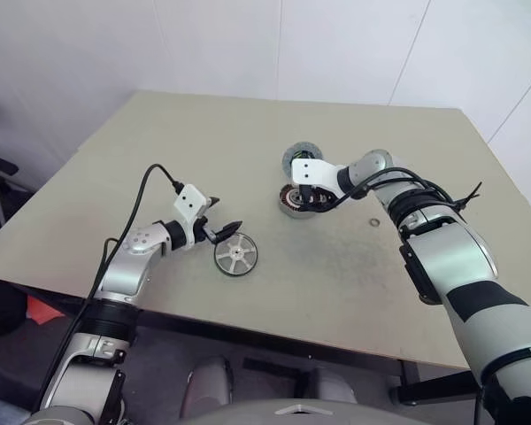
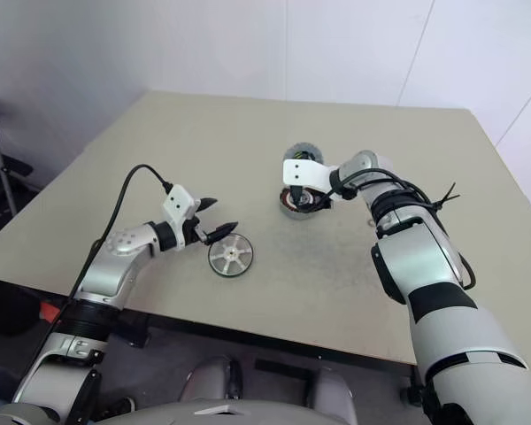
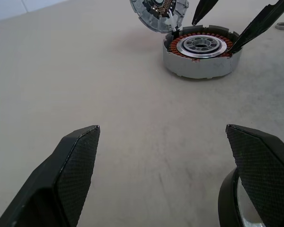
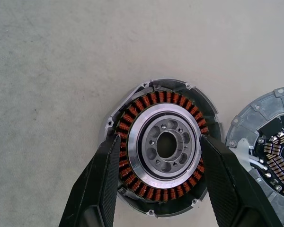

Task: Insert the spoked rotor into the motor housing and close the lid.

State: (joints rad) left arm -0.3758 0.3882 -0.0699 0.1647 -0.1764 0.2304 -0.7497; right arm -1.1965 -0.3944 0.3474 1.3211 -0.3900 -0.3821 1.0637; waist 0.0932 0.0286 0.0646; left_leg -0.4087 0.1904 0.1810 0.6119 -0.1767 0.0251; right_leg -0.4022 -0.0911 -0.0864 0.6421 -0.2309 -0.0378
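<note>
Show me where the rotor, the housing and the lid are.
rotor [image 1: 235, 255]: left eye view, on its hub.
housing [image 4: 132, 118]: right wrist view, on the copper windings.
lid [image 4: 255, 127]: right wrist view, on its grey rim.

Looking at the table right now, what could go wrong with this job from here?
The spoked rotor lies flat on the table, so the open left gripper beside it might push it away rather than pick it up. The right gripper has its fingers straddling the motor housing and could nudge it or scrape the copper windings. The lid stands open and could drop shut too soon.
</note>
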